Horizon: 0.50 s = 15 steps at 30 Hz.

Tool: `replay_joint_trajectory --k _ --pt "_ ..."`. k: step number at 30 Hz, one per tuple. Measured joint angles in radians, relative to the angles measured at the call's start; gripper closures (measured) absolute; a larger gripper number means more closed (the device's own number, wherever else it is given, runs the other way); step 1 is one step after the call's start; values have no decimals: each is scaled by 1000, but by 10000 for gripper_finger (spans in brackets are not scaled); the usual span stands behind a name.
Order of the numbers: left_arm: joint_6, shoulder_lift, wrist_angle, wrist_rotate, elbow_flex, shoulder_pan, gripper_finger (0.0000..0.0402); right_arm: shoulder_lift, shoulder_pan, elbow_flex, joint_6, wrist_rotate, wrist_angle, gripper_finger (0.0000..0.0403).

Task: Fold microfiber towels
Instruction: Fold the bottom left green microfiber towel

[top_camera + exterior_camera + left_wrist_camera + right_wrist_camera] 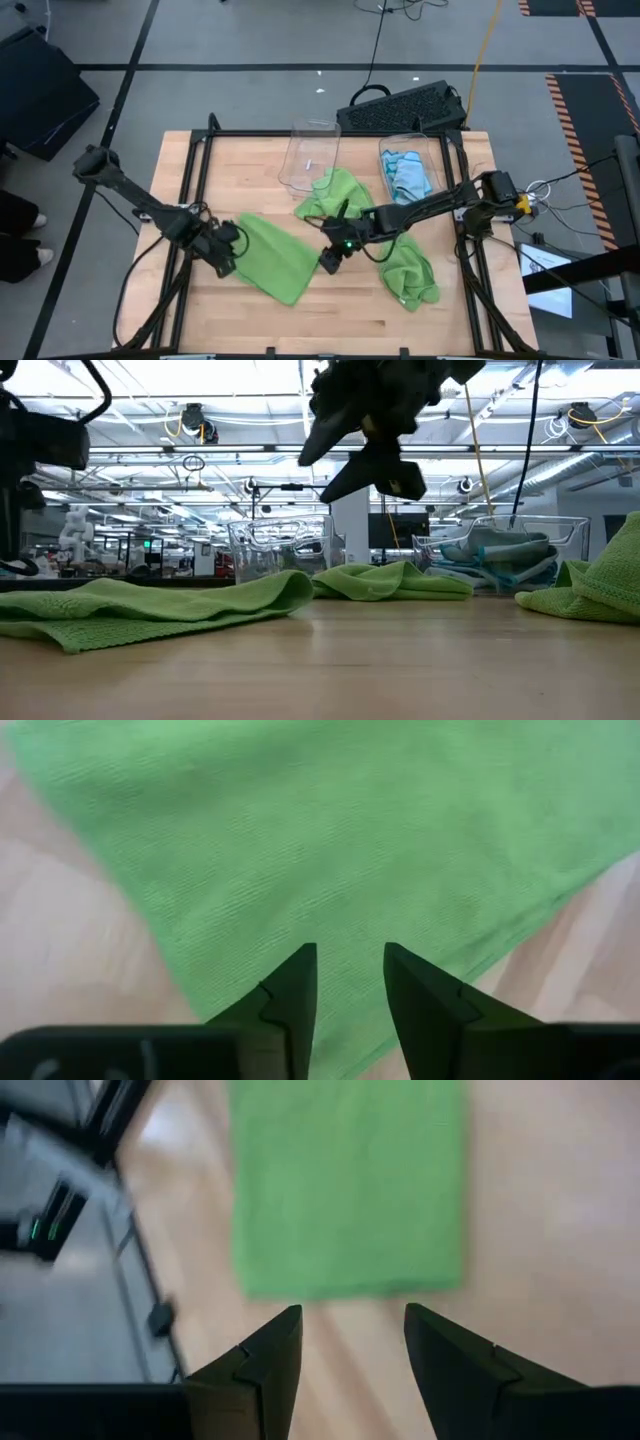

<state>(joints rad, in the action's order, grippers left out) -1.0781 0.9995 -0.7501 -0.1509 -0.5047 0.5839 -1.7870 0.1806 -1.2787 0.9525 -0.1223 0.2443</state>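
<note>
A folded lime green towel (150, 605) lies nearest the low camera, flat on the wooden table (250, 320), toward the front left of centre in the high view.

Left gripper (222, 262) sits at this towel's left edge. Its wrist view shows both fingers (290, 1000) over the green weave with a narrow gap between them and no cloth inside (parted a little, nothing held).

Right gripper (330, 260) hangs above the table just right of the same towel. Its wrist view looks down on bare wood with the towel's edge ahead; the fingers (265, 1365) stand moderately apart and grasp nothing.

A second green towel (410, 272), crumpled, lies at the table's front right.

Farther back, a third green towel (335, 195) lies bunched near mid-table, partly under the right arm.

Behind it stand two clear plastic bins. The left bin (310, 155) holds no cloth that I can see. The right bin (432, 150) holds light blue towels (407, 175) in a loose heap.

Beyond the table's far edge a black case (400, 105) rests on the floor.
</note>
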Motion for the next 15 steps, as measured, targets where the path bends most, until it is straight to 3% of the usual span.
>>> replay_joint_trajectory --k 7,12,15 --pt "-202 -91 -9 -99 -1 1 282 0 -58 -1 36 44 19 234" --pt "-685 -65 -66 -112 2 -12 282 0 -79 -1 56 45 17 234" --pt "-755 -31 24 -111 9 -12 282 0 -78 -1 56 44 16 234"
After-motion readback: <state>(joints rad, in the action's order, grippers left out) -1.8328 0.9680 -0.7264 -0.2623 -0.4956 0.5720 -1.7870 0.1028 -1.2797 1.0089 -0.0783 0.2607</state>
